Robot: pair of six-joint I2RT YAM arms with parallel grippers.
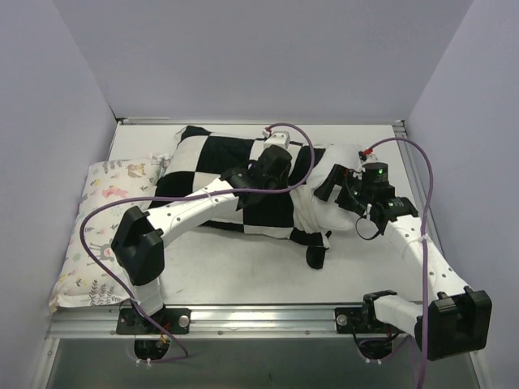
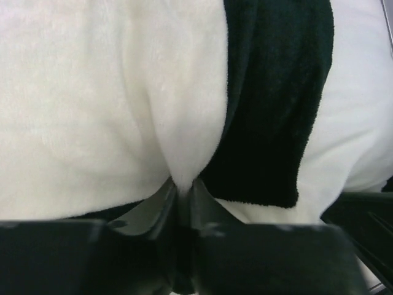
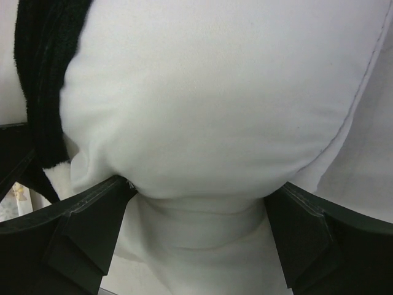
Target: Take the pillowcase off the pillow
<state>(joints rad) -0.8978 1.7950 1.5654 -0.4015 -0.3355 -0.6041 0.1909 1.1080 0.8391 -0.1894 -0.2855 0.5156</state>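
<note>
Lying on the surface (image 1: 243, 267), the pillowcase (image 2: 92, 92) is pinched at a fold by the clenched left tool (image 2: 183, 184). The pillow (image 3: 202, 92) is straddled at its bared end by the open right tool (image 3: 193, 203), prob. so cover & filling can be drawn apart.

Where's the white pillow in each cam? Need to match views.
Top external: pillow pokes out of the pillowcase at its right end.
Left wrist: smooth white strip at the right edge.
Right wrist: fills the centre, between the right gripper's open fingers.
Shared landmark: the pillowcase's black edge beside it.
</note>
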